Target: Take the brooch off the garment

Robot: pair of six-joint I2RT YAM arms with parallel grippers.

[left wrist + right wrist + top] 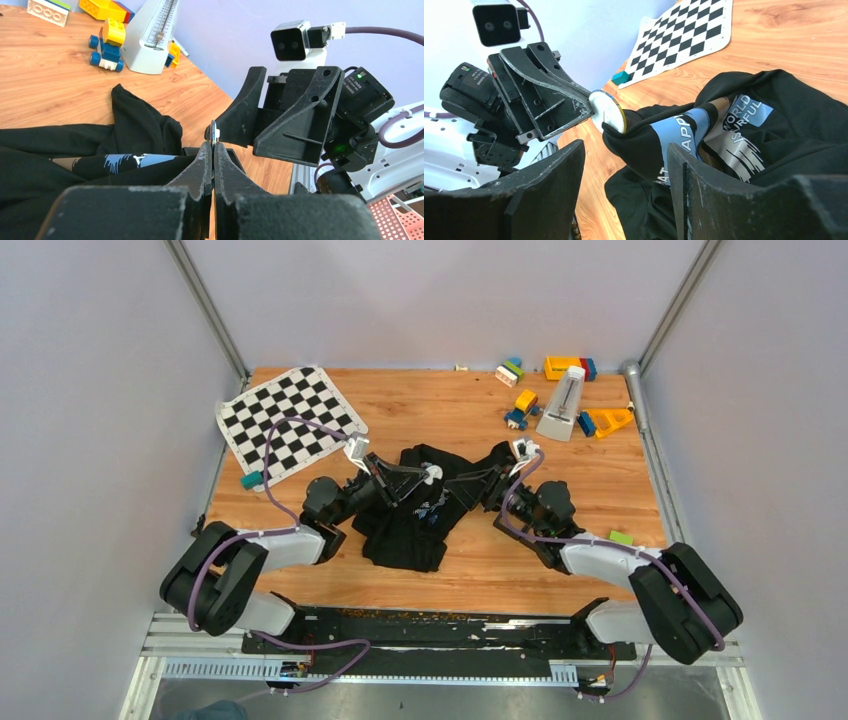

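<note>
L gripper (213, 150) was pinched tight on the brooch (607, 111), gripping the white disc edge-on at the fingertips (only a thin rim showed from its own cam). R gripper (625, 146) stood part open w/ a raised fold of the garment (774, 125) between its 2 fingers, not clamped. The cloth tented up to the disc, so the brooch looked not yet off, held above the table (450, 420). Judgement: R should close on the fold just beside the disc, then L pull straight away, slowly, so the pin frees w/o tearing. Print read "WORLD IS"; a 2nd bit, approx "HAPP", was partly hidden.
</note>
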